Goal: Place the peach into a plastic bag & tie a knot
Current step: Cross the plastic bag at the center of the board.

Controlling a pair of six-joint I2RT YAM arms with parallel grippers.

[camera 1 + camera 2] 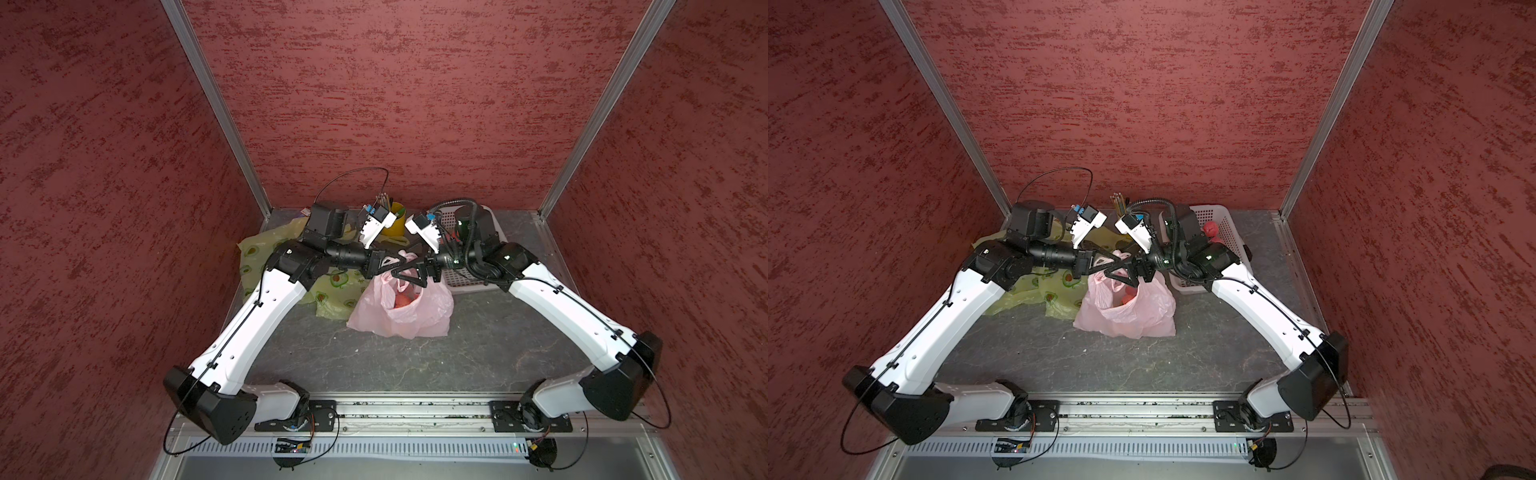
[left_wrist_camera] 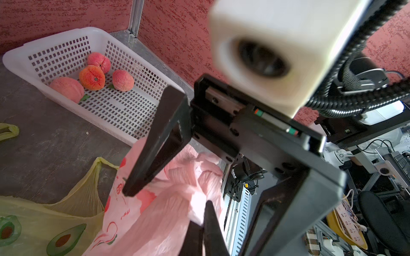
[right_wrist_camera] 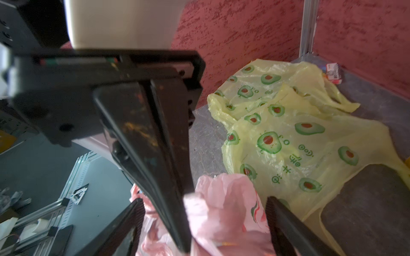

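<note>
A pink plastic bag (image 1: 399, 311) (image 1: 1125, 311) stands in the middle of the table, and a peach (image 1: 404, 300) (image 1: 1126, 298) shows through its open top. My left gripper (image 2: 204, 212) (image 1: 405, 262) is shut on a bunched strip of the bag's upper edge (image 2: 195, 199). My right gripper (image 3: 205, 206) is open and faces the left one. Its two fingers (image 3: 275, 210) straddle the left gripper's shut fingers (image 3: 155, 155) and the gathered pink plastic (image 3: 224, 199). It holds nothing.
A white perforated basket (image 2: 55, 37) (image 1: 1233, 232) with several peaches (image 2: 95, 76) stands at the back right, partly under the right arm. Yellow avocado-print bags (image 3: 299, 137) (image 1: 257, 253) lie at the back left. A yellow cup of pencils (image 1: 395, 216) stands by the back wall.
</note>
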